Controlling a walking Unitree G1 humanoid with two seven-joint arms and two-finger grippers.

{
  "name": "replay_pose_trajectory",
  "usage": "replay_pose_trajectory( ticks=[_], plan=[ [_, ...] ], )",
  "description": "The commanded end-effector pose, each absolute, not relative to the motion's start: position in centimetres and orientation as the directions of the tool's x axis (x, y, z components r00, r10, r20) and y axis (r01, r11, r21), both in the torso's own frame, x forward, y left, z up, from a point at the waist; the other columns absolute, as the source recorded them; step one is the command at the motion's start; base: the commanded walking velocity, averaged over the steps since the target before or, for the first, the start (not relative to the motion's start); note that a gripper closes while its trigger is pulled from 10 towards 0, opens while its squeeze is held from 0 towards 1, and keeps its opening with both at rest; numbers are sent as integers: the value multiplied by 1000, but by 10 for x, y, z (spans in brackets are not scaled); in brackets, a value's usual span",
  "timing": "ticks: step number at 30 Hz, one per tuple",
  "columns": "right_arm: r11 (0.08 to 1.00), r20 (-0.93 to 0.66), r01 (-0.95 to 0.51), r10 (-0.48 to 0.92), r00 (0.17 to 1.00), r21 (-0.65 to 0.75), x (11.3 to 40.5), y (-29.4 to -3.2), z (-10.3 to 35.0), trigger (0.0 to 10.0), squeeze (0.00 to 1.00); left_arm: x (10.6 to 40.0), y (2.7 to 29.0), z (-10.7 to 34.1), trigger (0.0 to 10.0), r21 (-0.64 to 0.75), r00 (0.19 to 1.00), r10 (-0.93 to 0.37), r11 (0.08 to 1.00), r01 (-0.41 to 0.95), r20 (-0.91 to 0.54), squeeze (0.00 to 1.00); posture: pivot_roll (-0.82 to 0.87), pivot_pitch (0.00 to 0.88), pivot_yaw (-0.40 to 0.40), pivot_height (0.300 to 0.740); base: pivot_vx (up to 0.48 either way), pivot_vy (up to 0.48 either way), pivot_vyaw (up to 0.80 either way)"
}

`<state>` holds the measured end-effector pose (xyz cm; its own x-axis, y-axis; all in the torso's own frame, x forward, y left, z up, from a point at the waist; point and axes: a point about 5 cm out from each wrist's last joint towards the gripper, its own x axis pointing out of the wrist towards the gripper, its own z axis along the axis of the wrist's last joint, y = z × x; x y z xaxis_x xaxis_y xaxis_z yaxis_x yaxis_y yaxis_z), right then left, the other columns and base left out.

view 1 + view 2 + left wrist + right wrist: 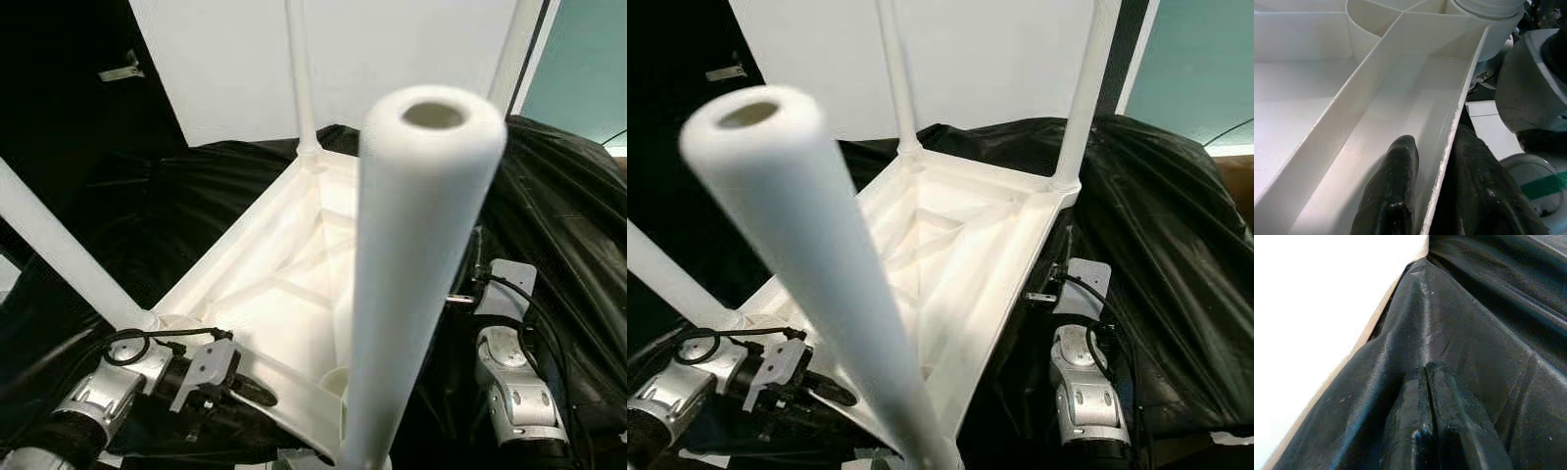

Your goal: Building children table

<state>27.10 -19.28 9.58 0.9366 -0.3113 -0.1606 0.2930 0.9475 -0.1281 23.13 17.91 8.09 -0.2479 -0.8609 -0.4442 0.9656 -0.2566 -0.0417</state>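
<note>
Upturned table point(960, 245) on black sheet point(1176, 255)

A plain white plastic table point(970, 235) with white tubular legs point(416, 264) was seen upon glossy black sheeting point(1176, 255), against a white panel.

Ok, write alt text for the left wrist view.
The left gripper pinches the thin side wall of an upturned white plastic table, one black finger inside the rim and one outside. Ribs cross the table's underside, and a screwed-in leg base sits at the far corner.
</note>
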Motion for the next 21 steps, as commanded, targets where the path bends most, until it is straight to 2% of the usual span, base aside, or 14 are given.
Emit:
replay_pose_trajectory(
  ticks=[1,5,7,9,11,15,16,17,18,19,20,21],
  plan=[
    [946,-171,301,-318,933,-119,269,-194,95,10000,0,246,173,69,0,31,22,-886,9,999,-463,0,-75,0,59,740,0,0,0],
    [945,-172,305,-322,931,-119,268,-195,95,10000,0,257,169,57,0,56,183,-853,179,982,-489,0,-79,0,60,740,0,0,0],
    [945,-172,305,-322,931,-119,268,-195,95,10000,0,257,169,57,0,56,183,-853,179,982,-489,0,-79,0,60,740,0,0,0],
    [945,-174,306,-323,930,-119,267,-195,95,10000,0,260,167,49,0,69,265,-819,268,961,-509,0,-76,0,59,740,0,0,0],
    [946,-178,303,-320,931,-117,267,-195,95,10000,0,261,166,46,0,77,295,-802,299,951,-519,0,-72,0,58,740,0,0,0],
    [950,-187,291,-308,933,-112,268,-193,93,10000,0,260,163,42,0,85,316,-790,321,943,-525,0,-66,0,56,740,0,0,0],
    [955,-196,276,-292,936,-105,269,-192,93,10000,0,258,162,41,1333,80,309,-797,315,946,-518,0,-65,0,56,740,0,0,0],
    [955,-196,276,-292,936,-105,269,-192,93,10000,0,258,162,41,1333,80,309,-797,315,946,-518,0,-65,0,56,740,0,0,0],
    [961,-204,259,-274,940,-97,270,-191,92,10000,0,257,160,42,3373,77,300,-805,305,949,-512,0,-63,0,56,740,0,0,0],
    [973,-222,217,-230,947,-82,272,-188,90,10000,0,255,158,42,8353,70,285,-818,290,954,-499,0,-62,0,57,740,0,0,0],
    [985,-240,158,-171,956,-72,273,-183,89,10000,0,254,156,43,10000,67,276,-826,280,958,-491,0,-62,0,57,740,0,0,0],
    [996,-271,44,-65,960,-81,275,-176,87,10000,0,252,152,44,10000,66,260,-844,260,963,-468,0,-64,0,59,740,0,0,0]
  ],
)
